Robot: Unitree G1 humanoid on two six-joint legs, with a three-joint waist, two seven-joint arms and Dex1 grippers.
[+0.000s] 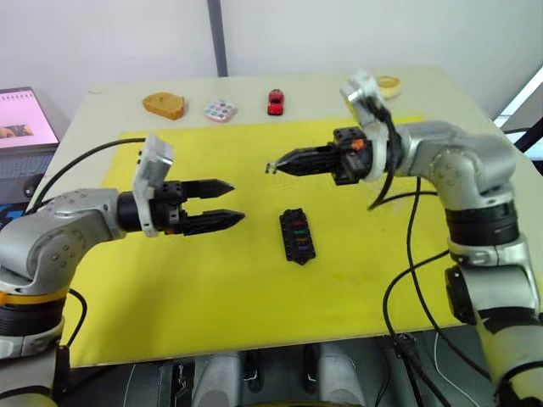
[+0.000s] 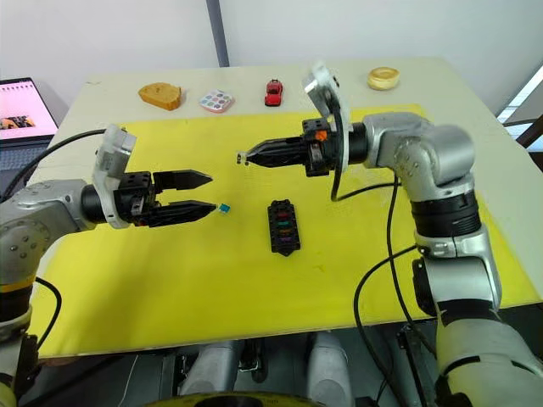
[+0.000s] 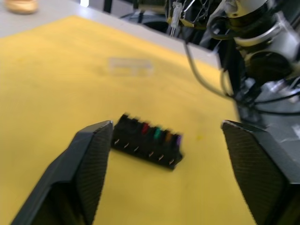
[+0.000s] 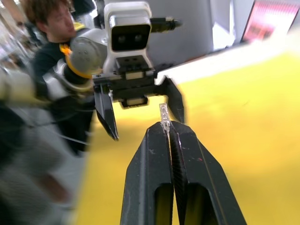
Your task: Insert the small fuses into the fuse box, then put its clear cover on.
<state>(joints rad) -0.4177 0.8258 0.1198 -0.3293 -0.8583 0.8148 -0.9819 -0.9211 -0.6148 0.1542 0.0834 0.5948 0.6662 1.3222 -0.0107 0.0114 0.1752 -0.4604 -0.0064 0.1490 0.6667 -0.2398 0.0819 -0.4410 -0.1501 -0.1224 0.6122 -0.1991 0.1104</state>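
Fuse box at frame centre; left end effector gapes empty, right end effector pinches a small clear fuse.

Head eyes look down over the yellow mat; wrist cameras face each other closely across it

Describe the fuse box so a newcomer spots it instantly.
Start at the yellow mat covering the table. Near its middle, between the left claw and right claw, lies the fuse box: a small black block, the only item with a row of coloured fuses on top.
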